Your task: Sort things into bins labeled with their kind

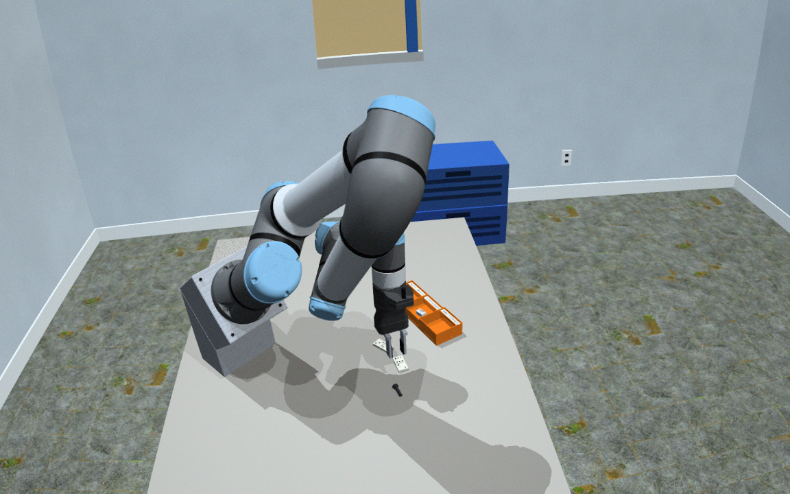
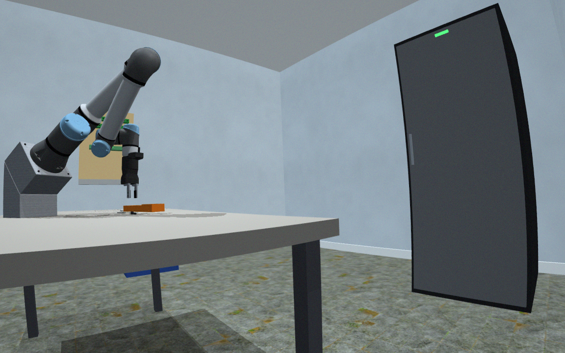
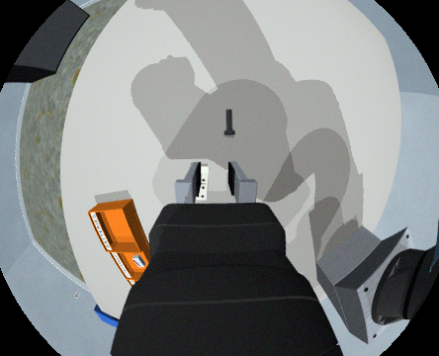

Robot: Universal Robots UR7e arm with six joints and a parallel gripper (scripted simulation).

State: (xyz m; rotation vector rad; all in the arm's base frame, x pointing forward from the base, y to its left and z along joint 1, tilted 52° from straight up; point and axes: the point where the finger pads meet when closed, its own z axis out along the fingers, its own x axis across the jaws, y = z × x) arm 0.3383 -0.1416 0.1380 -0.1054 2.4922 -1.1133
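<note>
The two-finger gripper (image 1: 398, 351) hangs point-down over the middle of the pale grey worktop (image 1: 300, 448), clear of the surface in the exterior view (image 2: 131, 194). Its jaws stand about half open and grip nothing.

Two small white domino-like tiles with dark dots lie flat on the worktop under it. One tile (image 1: 379, 345) is on the side towards the edge that carries the arm's grey pedestal (image 1: 225, 335). The other tile (image 1: 400, 364) lies just beyond the fingertips, towards the near end of the worktop. In the wrist view a white tile (image 3: 204, 181) shows in the gap between the fingers, close against one finger (image 3: 191, 184); which of the two it is cannot be told.

A short black bolt (image 1: 396, 388) lies alone further towards the near end, well apart from the tiles and inside the arm's shadow (image 3: 229, 122).

The long orange plastic bin (image 1: 441, 331) with three labelled compartments sits near the long edge opposite the pedestal, just beside the gripper body. Its middle compartment holds a small white and blue piece (image 1: 421, 311). The labels are too small to read.

Beyond the far end of the worktop stands a blue drawer cabinet (image 1: 468, 184).
</note>
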